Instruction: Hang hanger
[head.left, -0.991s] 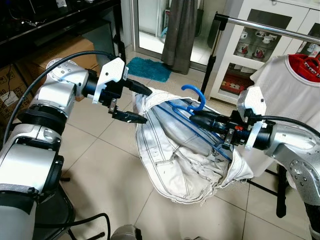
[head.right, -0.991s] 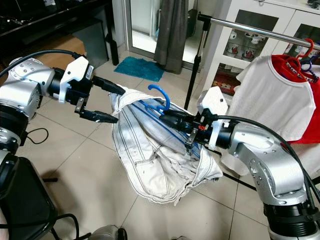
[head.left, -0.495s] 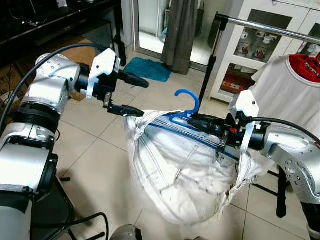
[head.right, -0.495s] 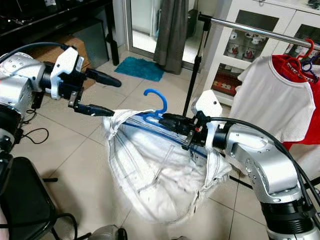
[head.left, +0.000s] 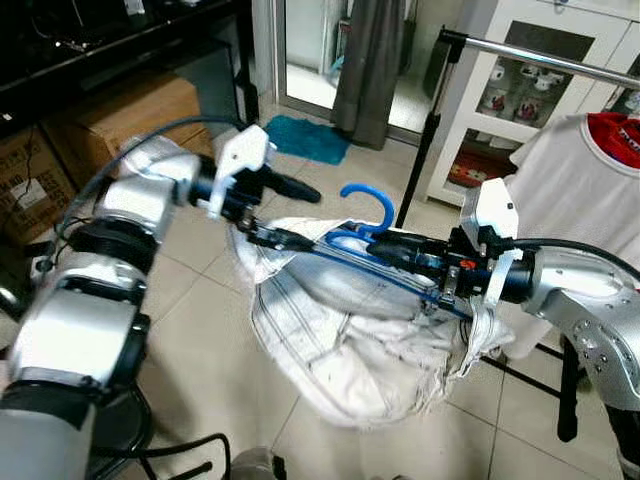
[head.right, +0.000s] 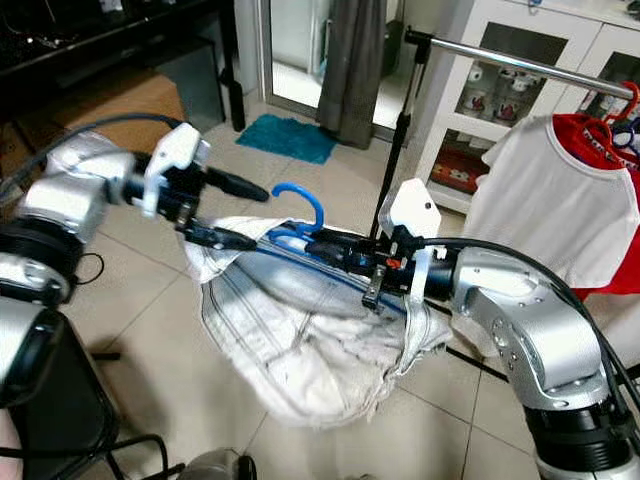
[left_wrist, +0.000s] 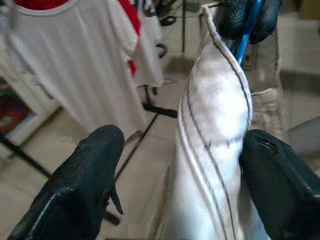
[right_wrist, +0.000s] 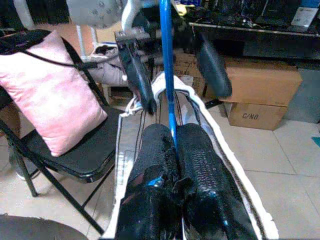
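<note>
right tool (head.left: 378, 248): fingers clamped on blue hanger (head.left: 372, 205), held mid-air over tiled floor (head.left: 210, 330), hook upward. white garment (head.left: 350, 330): draped on hanger, sagging below. left tool (head.left: 290, 212): fingers spread, lower finger at garment's edge, fabric between fingers in wrist view. clothes rail (head.left: 540, 58): behind right arm, white shirt (head.left: 575, 180) hanging there.

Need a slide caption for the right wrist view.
Right pincer shut on blue hanger, white garment draped below.

Glossy plastic hanger (head.left: 366, 200), matt cloth garment (head.left: 350, 340)
</note>
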